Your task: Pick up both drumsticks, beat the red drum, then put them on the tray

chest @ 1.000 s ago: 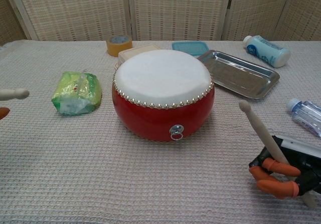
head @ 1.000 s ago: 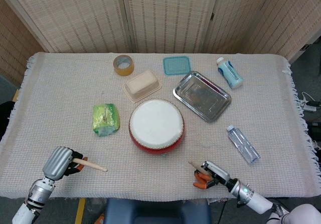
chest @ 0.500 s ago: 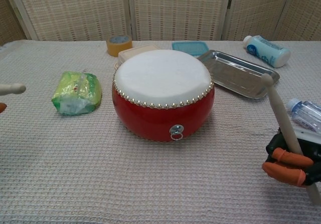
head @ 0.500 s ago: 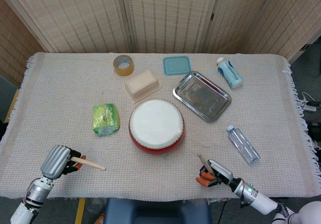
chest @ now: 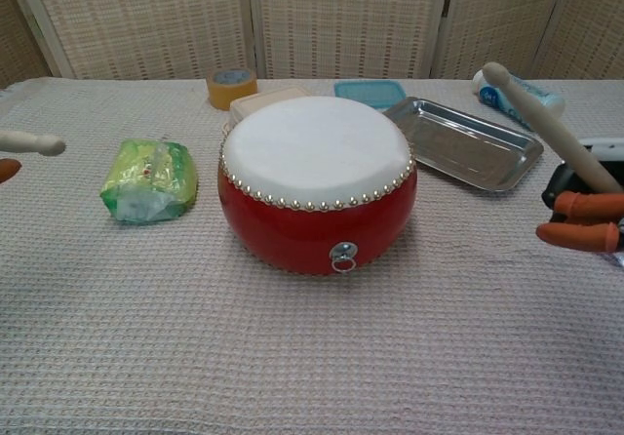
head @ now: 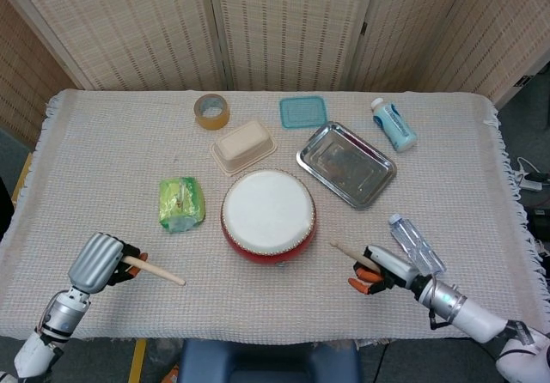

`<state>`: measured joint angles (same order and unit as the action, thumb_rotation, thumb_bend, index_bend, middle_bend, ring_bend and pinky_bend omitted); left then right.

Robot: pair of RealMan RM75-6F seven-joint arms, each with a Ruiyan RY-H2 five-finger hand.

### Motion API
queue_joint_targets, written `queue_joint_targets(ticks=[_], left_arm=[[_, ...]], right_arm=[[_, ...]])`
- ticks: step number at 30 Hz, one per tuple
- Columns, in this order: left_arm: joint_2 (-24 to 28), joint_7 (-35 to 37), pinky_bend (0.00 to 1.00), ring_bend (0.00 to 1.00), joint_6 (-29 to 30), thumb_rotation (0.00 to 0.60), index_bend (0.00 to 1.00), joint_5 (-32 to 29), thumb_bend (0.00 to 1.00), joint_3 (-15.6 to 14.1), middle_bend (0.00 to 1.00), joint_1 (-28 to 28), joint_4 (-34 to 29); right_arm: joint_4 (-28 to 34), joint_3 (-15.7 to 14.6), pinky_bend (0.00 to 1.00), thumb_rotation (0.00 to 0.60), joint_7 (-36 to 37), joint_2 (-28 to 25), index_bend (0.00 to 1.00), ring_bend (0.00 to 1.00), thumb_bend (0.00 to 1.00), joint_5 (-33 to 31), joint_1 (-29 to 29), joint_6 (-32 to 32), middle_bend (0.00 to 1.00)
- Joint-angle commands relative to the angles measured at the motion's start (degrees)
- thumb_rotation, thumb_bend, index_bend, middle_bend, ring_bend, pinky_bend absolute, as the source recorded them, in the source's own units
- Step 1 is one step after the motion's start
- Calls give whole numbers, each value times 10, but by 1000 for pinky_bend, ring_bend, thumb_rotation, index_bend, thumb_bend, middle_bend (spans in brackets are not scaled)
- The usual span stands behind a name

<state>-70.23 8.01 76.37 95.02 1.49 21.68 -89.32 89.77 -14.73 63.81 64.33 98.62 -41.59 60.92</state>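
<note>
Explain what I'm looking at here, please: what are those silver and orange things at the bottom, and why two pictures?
Those are a robot's two mechanical hands. One picture looks down from its head, the other forward from its chest. The left hand grips a wooden drumstick; the right hand grips another wooden drumstick. Between them on the cloth-covered table stands a red drum with a white skin. Behind it lie a shiny metal tray and a tape roll; to its left is a green packet, and to its right a clear plastic bottle.
</note>
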Motion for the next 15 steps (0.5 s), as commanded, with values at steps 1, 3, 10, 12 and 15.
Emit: queue_joint_targets(ticks=[1, 3, 10, 12, 15], left_arm=[[16, -14, 1000, 1000, -33, 600, 1000, -23, 488, 27, 1000, 28, -17], [21, -21, 1000, 1000, -56, 600, 1000, -48, 487, 47, 1000, 47, -29], [4, -111, 1000, 1000, -144, 600, 1000, -160, 489, 106, 1000, 112, -38], [-7, -134, 1000, 1000, -157, 600, 1000, -190, 489, 117, 1000, 125, -36], [-22, -170, 1000, 1000, -179, 600, 1000, -231, 488, 128, 1000, 145, -33]], right_arm=[[77, 51, 1000, 600, -114, -93, 1000, 1000, 410, -70, -83, -119, 1000], [87, 72, 1000, 600, -171, -116, 1000, 1000, 410, -105, -121, -186, 1000], [64, 120, 1000, 600, -544, -95, 1000, 1000, 410, -298, -204, -280, 1000], [65, 119, 1000, 600, -634, -78, 1000, 1000, 410, -362, -221, -270, 1000], [75, 114, 1000, 600, -751, -50, 1000, 1000, 410, -463, -248, -234, 1000]])
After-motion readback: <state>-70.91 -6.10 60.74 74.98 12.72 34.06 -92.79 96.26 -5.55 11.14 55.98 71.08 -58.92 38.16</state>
